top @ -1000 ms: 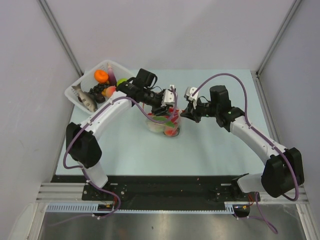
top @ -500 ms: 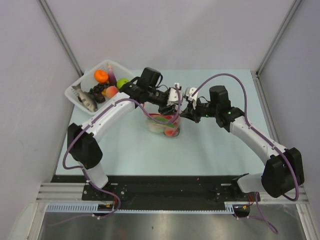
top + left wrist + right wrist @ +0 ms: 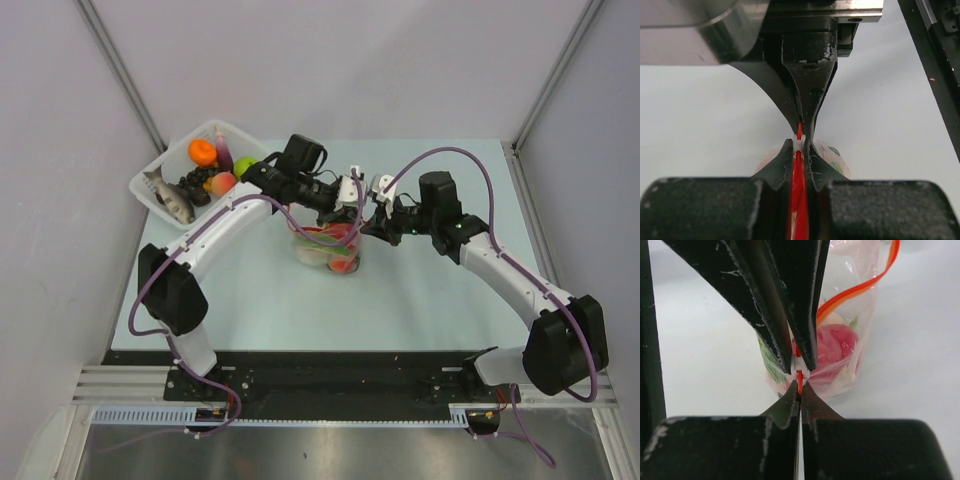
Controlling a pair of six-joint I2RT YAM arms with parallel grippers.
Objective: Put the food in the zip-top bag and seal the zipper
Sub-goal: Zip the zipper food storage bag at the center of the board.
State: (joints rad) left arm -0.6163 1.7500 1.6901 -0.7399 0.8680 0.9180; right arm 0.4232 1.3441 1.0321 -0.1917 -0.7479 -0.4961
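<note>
The zip-top bag [image 3: 330, 250] stands mid-table with food in it: a red tomato [image 3: 837, 347] and a green vegetable [image 3: 767, 360] show through the plastic. My left gripper [image 3: 352, 205] [image 3: 799, 147] is shut on the red-orange zipper [image 3: 799, 175] at its white slider [image 3: 798, 144]. My right gripper [image 3: 368, 224] [image 3: 800, 390] is shut on the zipper's end, tip to tip with the left fingers [image 3: 790, 315]. A loose loop of zipper [image 3: 860, 287] curves away behind.
A white slatted basket [image 3: 150, 180] at the back left holds a fish [image 3: 170, 198], an orange [image 3: 202, 152] and other toy foods. Both arms arch over the table's centre. Walls close in on three sides.
My left gripper has moved right, open, and just shut on the zipper beside the right gripper. The right gripper has held still. The bag's mouth looks about the same.
</note>
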